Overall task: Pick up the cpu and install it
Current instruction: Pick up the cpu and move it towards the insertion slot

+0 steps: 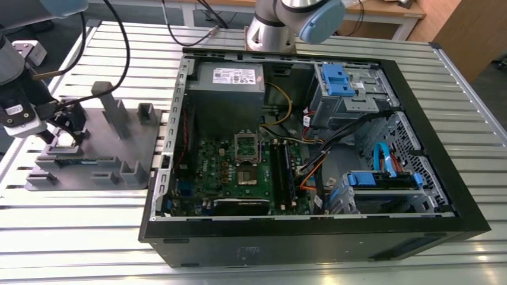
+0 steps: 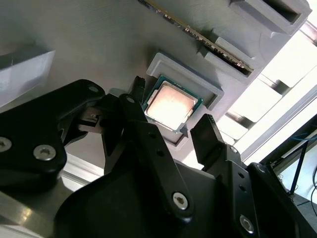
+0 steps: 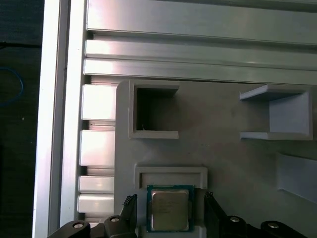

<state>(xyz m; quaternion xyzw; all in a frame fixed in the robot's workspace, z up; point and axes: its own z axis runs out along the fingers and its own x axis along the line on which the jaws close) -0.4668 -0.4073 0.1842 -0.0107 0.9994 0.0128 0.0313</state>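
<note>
While the cpu (image 2: 171, 105) is straddled by the released fingers (image 3: 129, 212), nothing is gripped. If they are closed off-centre, it could be tilted and jammed against its tray pocket (image 2: 210, 85).

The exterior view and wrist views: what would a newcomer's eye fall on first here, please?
The open computer case lies in the exterior view's middle, green motherboard exposed. In both wrist views the open tool straddles the shiny cpu, which lies in a pocket of the grey tray.
</note>
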